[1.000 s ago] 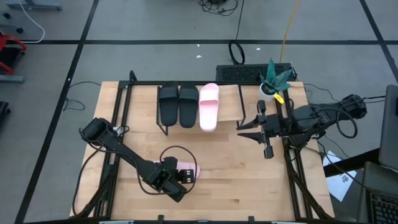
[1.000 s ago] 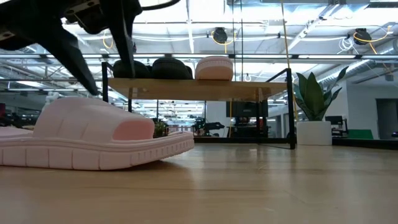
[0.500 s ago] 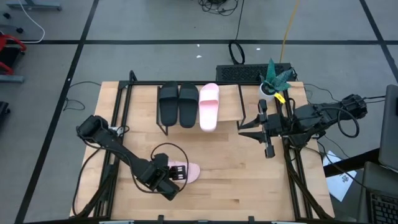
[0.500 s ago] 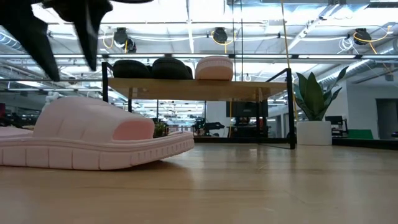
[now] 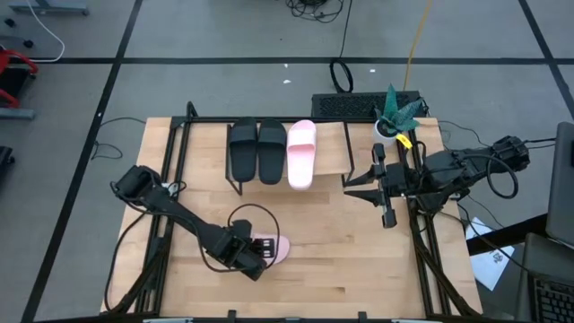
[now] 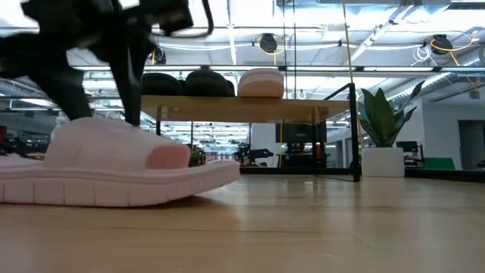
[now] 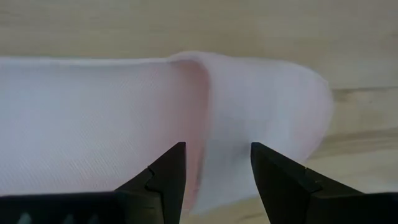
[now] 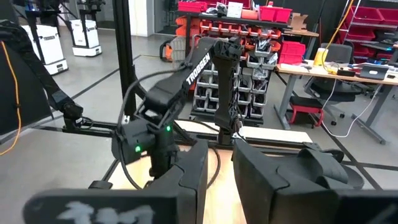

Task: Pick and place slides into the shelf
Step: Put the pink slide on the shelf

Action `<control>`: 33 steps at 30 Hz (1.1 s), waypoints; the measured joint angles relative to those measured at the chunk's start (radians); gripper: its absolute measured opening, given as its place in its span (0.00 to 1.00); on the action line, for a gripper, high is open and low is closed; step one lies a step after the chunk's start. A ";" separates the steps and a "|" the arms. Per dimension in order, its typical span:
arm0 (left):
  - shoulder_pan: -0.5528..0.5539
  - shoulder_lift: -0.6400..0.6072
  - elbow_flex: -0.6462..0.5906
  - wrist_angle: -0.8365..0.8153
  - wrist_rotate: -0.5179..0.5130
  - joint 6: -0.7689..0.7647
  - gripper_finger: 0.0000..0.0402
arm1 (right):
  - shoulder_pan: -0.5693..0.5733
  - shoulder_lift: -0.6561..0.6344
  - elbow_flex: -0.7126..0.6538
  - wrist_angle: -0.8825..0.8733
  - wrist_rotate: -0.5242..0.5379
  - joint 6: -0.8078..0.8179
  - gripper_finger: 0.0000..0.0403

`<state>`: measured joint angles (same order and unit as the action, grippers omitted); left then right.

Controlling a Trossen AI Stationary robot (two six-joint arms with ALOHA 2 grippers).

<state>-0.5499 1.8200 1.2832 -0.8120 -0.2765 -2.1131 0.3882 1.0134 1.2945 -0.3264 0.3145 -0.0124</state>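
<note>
One pale pink slide [image 5: 276, 248] lies flat on its sole near the table's near edge, toe toward the right; it fills the left wrist view [image 7: 93, 124]. My left gripper [image 5: 254, 255] stands open above its strap [image 6: 114, 140]. The shelf [image 5: 334, 148] at the far side carries two black slides [image 5: 242, 148] [image 5: 271, 148] and a second pink slide [image 5: 301, 152] on its top board [image 6: 250, 108]. My right gripper [image 5: 387, 218] waits by the table's right side, slightly open and holding nothing [image 8: 221, 180]. My left gripper [image 6: 98, 114] comes at the near pink slide from above, pointing down, its open fingers spaced along the slide's length. In the low view both fingertips [image 6: 132, 114] reach the top of the strap [image 6: 91, 125]. One finger stands over the strap's heel-side edge. The slide rests on the table.
A potted plant [image 5: 395, 112] stands at the far right corner and a keyboard [image 5: 359, 105] lies beyond the shelf. The shelf's right part is bare board. A cable loop [image 5: 240, 218] hangs over my left arm. Black frame rails [image 5: 421, 242] run along both table sides.
My left gripper rose and shifted a little toward the table's left edge, still over the near pink slide. It then came back toward the right and down, and its open fingers now stand on the strap.
</note>
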 joint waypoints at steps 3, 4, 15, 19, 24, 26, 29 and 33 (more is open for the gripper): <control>0.004 0.000 -0.036 0.095 0.007 -0.001 0.43 | 0.000 0.000 0.000 0.000 0.000 0.000 0.17; 0.006 0.000 -0.043 0.125 0.005 0.000 0.43 | 0.000 0.000 0.000 0.000 0.000 0.000 0.17; 0.026 0.000 -0.046 0.434 -0.136 0.238 0.04 | 0.000 0.000 0.000 0.004 0.002 -0.006 0.17; 0.037 0.000 -0.046 0.467 -0.205 0.250 0.01 | 0.000 0.000 0.000 0.002 0.000 0.002 0.17; 0.038 0.000 -0.046 0.475 -0.220 0.220 0.00 | 0.014 0.000 0.000 0.000 -0.001 0.004 0.17; 0.028 0.000 -0.046 0.496 -0.222 0.174 0.01 | 0.024 0.000 0.000 -0.001 -0.001 0.002 0.17; -0.003 0.000 -0.046 0.583 -0.272 0.155 0.04 | 0.037 0.000 0.000 -0.010 -0.001 0.001 0.17; -0.056 -0.001 -0.045 0.653 -0.367 0.120 0.08 | 0.044 0.000 0.000 -0.009 0.000 -0.003 0.17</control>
<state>-0.6054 1.8194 1.2385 -0.1590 -0.6430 -1.9932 0.4319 1.0136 1.2942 -0.3351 0.3149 -0.0155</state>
